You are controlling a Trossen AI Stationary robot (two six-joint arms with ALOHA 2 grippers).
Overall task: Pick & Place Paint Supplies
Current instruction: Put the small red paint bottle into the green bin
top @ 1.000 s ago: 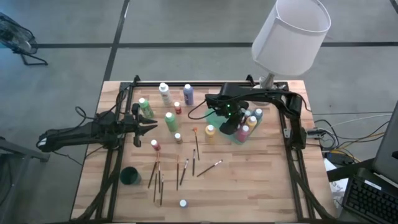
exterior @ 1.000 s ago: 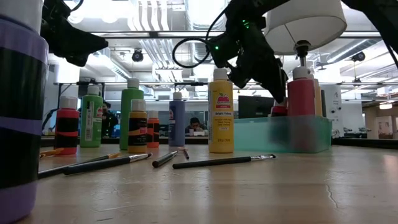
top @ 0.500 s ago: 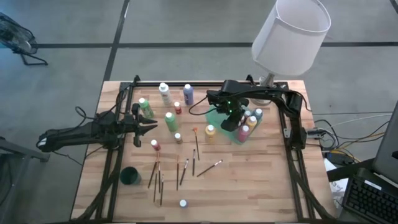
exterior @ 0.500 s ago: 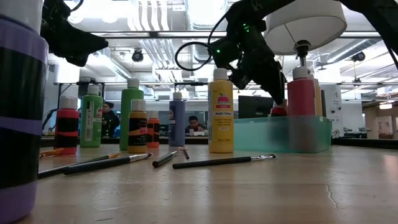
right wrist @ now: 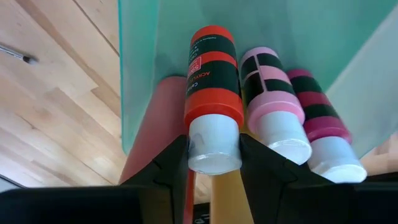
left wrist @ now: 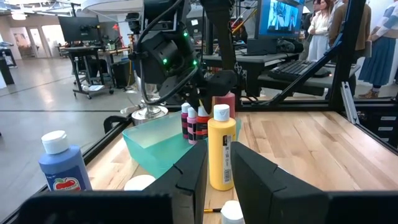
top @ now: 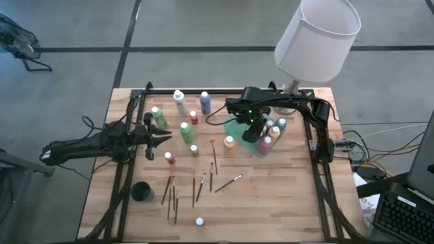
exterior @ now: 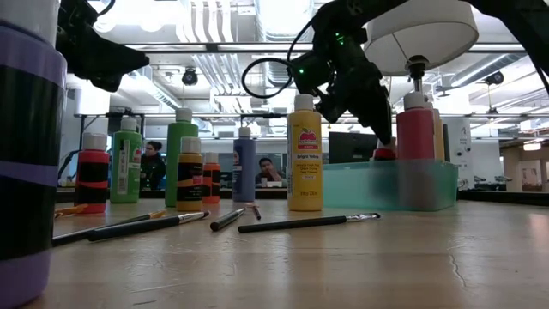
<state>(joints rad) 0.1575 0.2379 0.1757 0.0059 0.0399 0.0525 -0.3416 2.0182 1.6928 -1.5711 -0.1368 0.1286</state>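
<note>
My right gripper [top: 253, 130] hangs over the translucent green tray [top: 234, 129], shut on a red paint bottle [right wrist: 212, 68] that reaches down into the tray beside a pink bottle [right wrist: 270, 87] and a magenta one [right wrist: 317, 118]. More bottles stand in the tray [top: 272, 132]. Outside it, a yellow bottle [top: 229, 143] stands just by the tray on its base, and green [top: 186, 131], white [top: 180, 100] and blue [top: 205, 102] bottles stand farther left. Thin brushes [top: 213, 157] lie flat near the middle. My left gripper [top: 163, 135] waits at the left, level, open and holding nothing. My right gripper pinches the red bottle's white cap [right wrist: 213, 146] between its two fingers [right wrist: 168, 165], coming from above and pointing steeply down. The bottle hangs upright below the fingers, inside the tray. Whether its base rests on the tray floor does not show.
A dark green cup [top: 142, 192] stands near the front left and a purple bottle [top: 199, 221] at the near edge. Several brushes [top: 171, 193] lie scattered between them. A lamp with a white shade [top: 315, 41] rises at the far right. Bare wood lies at the near right.
My right gripper has shifted slightly toward the table's far right over the tray and rolled a little, still shut on the red bottle. It has moved only slowly for the last half second.
</note>
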